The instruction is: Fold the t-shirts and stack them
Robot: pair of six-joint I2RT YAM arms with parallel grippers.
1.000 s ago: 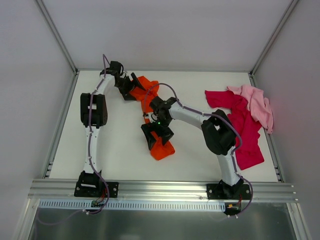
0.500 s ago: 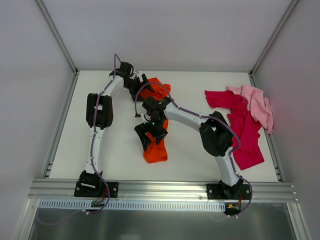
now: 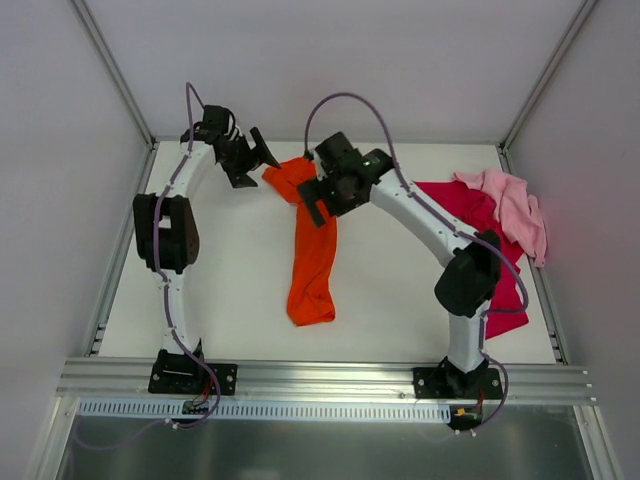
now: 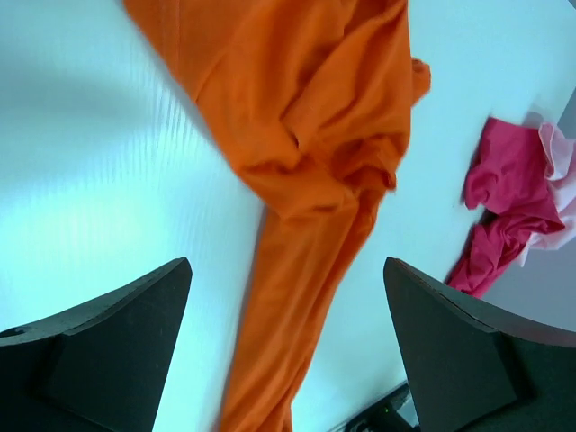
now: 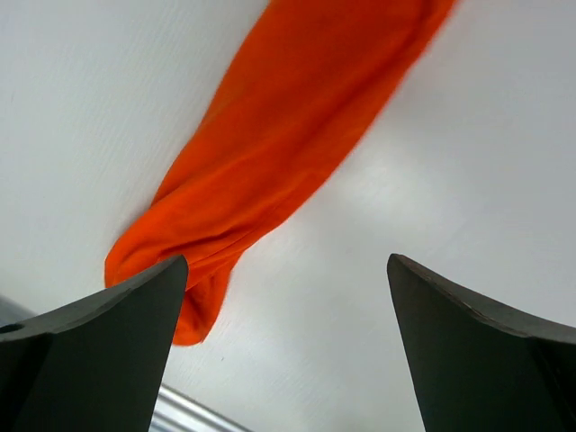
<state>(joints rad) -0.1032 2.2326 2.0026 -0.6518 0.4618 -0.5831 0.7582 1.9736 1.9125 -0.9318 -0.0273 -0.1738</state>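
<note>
- From above, you see the bright orange cloth t-shirt [image 3: 312, 255] roped into a long strip mid-table [image 3: 230, 280]. It looks light and floppy, so pinch it at a hem corner. The deep magenta-red cloth t-shirt [image 3: 505, 300] and light pink cloth t-shirt [image 3: 512, 205] lie heaped at the right, well apart.
- Left wrist: your left gripper [image 4: 286, 263] hangs released above the bunched end, where folds hide the edges.
- Right wrist: your right gripper [image 5: 288, 261] gapes empty, facing the strip's narrow end.
</note>
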